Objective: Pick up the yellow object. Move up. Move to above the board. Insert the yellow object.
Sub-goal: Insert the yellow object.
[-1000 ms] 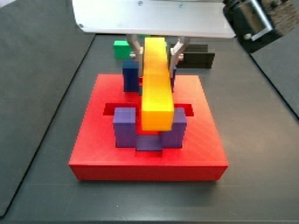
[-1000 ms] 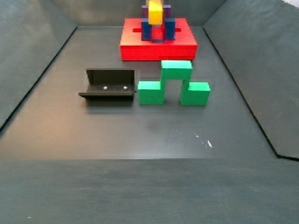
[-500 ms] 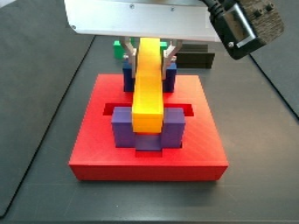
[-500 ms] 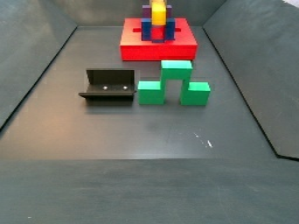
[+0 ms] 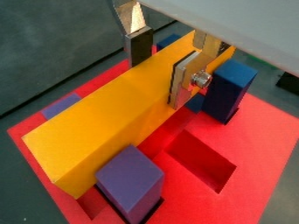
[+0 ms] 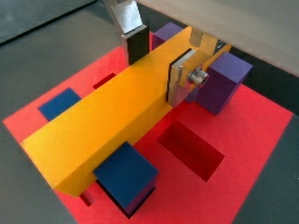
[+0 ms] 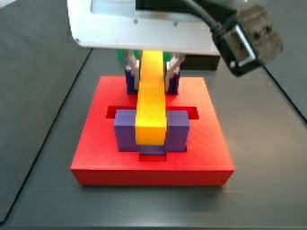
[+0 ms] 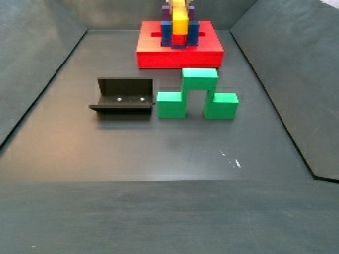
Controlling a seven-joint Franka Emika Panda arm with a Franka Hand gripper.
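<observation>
The yellow object (image 7: 150, 94) is a long yellow-orange bar lying across the middle of the red board (image 7: 108, 162). Its near end rests between two purple blocks (image 7: 126, 133), and its far end runs between the blue blocks under the gripper (image 7: 151, 59). In both wrist views the gripper (image 5: 162, 77) (image 6: 158, 74) stands astride the bar's (image 5: 111, 114) (image 6: 111, 114) far half, with a silver finger (image 5: 184, 80) flat against one side and the dark pad of the other at the opposite side, shut on it. From the far side view the bar (image 8: 177, 18) is small atop the board (image 8: 179, 58).
A green stepped block (image 8: 199, 94) and the fixture (image 8: 122, 99) stand on the dark floor in front of the board. An open rectangular recess (image 5: 198, 157) lies beside the bar. An upright blue block (image 5: 233, 87) stands close to one finger. Dark walls ring the floor.
The gripper has come down with the bar. The bar's near end has dropped from above the purple blocks to between them, and the bar lies flatter.
</observation>
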